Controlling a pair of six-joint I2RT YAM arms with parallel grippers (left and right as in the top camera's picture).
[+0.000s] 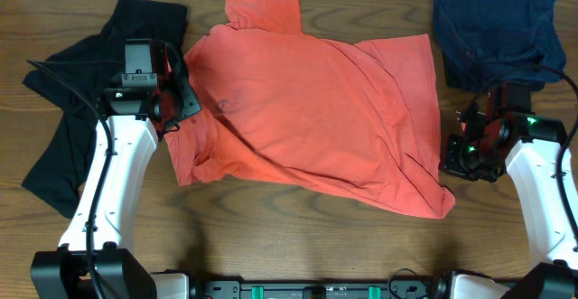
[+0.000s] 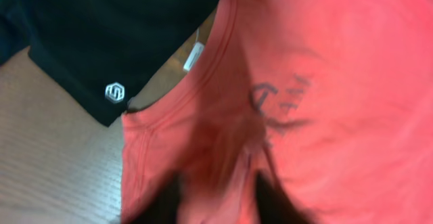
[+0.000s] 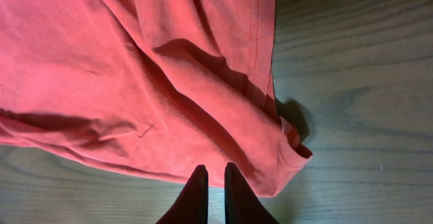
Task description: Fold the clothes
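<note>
The coral-red T-shirt lies spread and rumpled across the middle of the table, one corner folded over at the top. My left gripper is at its left edge by the collar. In the left wrist view its blurred dark fingers stand apart with coral cloth bunched between them, below dark lettering. My right gripper is nearly closed at the shirt's lower right hem; coral hem and bare wood show in the slit. The black garment lies far left, the navy one back right.
The black garment's white logo sits just left of the coral collar, where a white label shows. Bare wooden table runs along the front. The right arm stands right of the shirt, just below the navy garment.
</note>
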